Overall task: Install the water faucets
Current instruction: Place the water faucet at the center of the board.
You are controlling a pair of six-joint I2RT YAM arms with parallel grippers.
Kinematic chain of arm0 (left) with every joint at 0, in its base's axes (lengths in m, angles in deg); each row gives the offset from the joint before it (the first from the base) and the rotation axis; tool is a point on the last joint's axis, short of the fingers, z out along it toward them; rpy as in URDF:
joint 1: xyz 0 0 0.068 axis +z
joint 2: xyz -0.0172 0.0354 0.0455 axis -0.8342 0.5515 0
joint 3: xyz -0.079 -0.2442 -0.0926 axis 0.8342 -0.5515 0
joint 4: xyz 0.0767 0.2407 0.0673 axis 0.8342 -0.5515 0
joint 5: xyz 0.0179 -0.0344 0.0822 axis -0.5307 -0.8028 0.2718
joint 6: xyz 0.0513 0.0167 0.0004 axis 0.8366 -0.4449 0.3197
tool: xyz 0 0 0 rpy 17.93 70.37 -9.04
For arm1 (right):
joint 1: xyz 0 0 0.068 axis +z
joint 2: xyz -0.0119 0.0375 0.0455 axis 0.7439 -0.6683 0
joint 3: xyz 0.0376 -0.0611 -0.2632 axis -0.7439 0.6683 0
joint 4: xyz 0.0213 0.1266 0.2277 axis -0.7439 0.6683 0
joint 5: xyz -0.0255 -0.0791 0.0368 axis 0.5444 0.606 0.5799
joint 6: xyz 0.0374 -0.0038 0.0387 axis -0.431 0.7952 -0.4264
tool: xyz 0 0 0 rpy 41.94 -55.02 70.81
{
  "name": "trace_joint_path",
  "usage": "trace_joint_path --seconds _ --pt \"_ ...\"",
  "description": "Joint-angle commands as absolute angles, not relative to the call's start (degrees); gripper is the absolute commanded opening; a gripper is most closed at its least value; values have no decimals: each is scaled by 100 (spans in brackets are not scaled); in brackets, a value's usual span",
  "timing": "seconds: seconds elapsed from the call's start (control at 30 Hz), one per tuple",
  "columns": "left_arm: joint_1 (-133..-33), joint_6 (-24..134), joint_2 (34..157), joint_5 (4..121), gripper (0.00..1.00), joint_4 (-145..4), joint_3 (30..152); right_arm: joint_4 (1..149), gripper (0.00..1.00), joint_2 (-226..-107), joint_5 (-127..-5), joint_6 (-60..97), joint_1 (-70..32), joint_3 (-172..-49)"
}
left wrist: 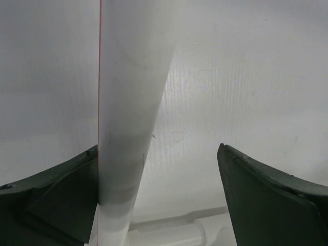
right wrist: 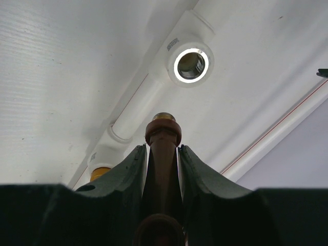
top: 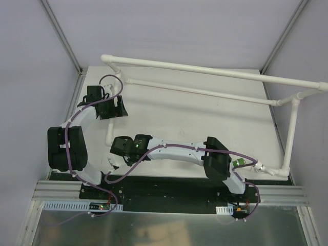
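At the far left the left gripper (top: 115, 108) stood with its jaws spread wide about a white length of the pipe frame (left wrist: 128, 128); the pipe ran close along one finger (left wrist: 51, 200) and well clear of the other, so nothing was pinched. A little to the right, over the white table (top: 179, 118), the right gripper (right wrist: 163, 148) was pressed tight on the brown faucet (right wrist: 163, 134), holding it by the body; its brass threaded end stuck out past the fingertips. That end pointed toward an open round socket (right wrist: 191, 64) in a white fitting on the frame, near it but not touching. Beside the fingers, in the next fitting along the same pipe, an orange faucet (right wrist: 100, 173) showed only in part. Far over at the right, the green faucet (top: 238, 163) sat at the frame's near corner, just beside the right arm's elbow.
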State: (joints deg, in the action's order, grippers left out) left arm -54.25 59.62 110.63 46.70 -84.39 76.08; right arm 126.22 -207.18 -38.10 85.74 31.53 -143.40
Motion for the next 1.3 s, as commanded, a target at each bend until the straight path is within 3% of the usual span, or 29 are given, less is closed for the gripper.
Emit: trace_joint_path --seconds 0.0,0.2,0.6,1.27 --pt "-5688 5529 10807 3509 90 -8060 7743 12731 0 -20449 -3743 8658 3130 -14518" --pt "-5363 5388 10798 3263 91 -8051 7769 13004 0 -20818 -3778 8711 3174 -15177" --pt "-4871 4826 9945 3834 94 -8253 7462 13048 0 -21416 -3840 8913 3191 -15899" --pt "-4853 4694 10560 3254 91 -8411 7681 12898 0 -21768 -3945 8931 3209 -16039"
